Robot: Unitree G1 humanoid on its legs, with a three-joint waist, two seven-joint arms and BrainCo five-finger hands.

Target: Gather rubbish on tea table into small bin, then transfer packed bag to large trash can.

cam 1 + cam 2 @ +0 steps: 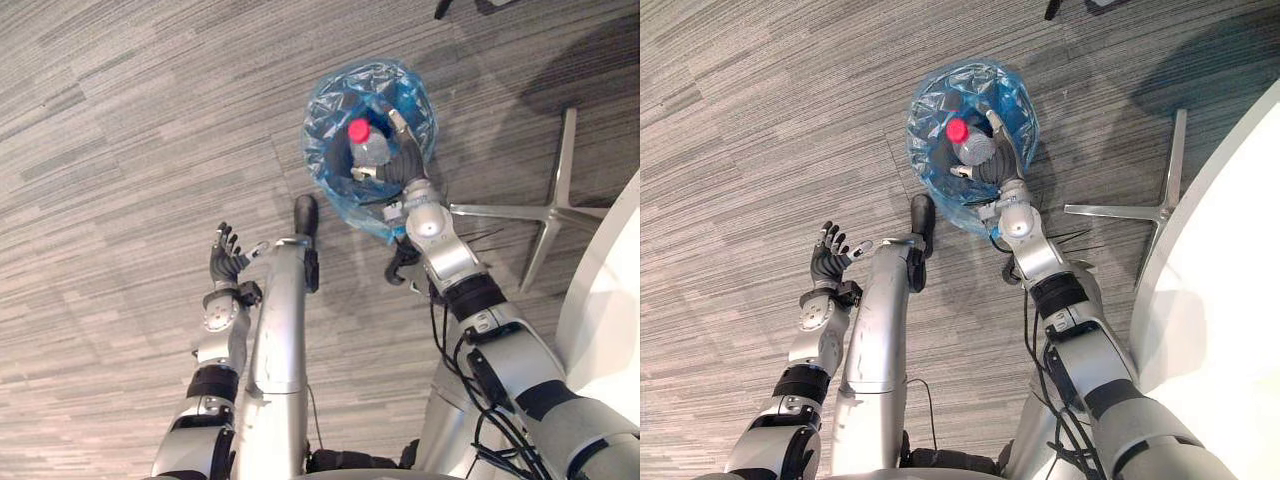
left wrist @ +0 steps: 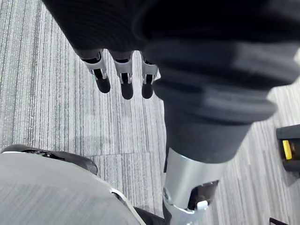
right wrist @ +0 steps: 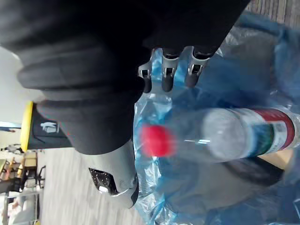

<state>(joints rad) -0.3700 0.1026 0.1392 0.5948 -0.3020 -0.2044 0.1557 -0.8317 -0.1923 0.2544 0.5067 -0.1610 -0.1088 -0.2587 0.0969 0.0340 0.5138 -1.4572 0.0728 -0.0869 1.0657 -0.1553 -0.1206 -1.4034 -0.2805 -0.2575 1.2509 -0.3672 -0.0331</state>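
- Right robot hand [image 1: 397, 165], its fingers loosely straight, reaches into the blue-bagged small bin [image 1: 322, 150] at the upper centre of the frame.
- Clear bottle [image 1: 373, 150] with a red cap lies inside the bag, just beside that palm, with no fingers curled round it.
- Left robot hand [image 1: 226, 258] hangs spread over the carpet floor [image 1: 120, 150], lower left.

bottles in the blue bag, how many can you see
1. A clear bottle with a red cap sits inside the blue bag, right beside the right hand that reaches into it. More rubbish could be hidden beneath the bottle or behind the hand.
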